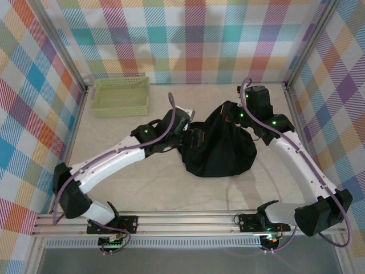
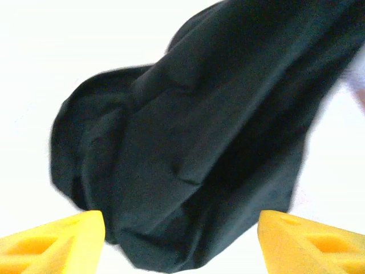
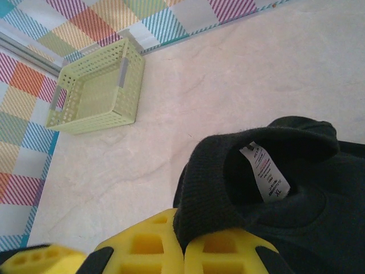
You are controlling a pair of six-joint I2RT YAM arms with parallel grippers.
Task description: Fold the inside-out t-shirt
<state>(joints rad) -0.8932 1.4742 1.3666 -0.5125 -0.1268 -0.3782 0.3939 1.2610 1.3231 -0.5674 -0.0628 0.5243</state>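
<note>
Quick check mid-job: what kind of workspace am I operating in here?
Probably a lab robot cell, not a home: checkered walls on an aluminium frame, a pale table, and a lattice basket near the black t-shirt.

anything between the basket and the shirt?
Bare table between basket and shirt in the right wrist view; from above, the left arm crosses that stretch.

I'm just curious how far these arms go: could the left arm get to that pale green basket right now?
Probably yes. The basket sits back-left, with bare table between it and the open, empty left gripper. The black t-shirt lies on the gripper's other side, out of the way.
</note>
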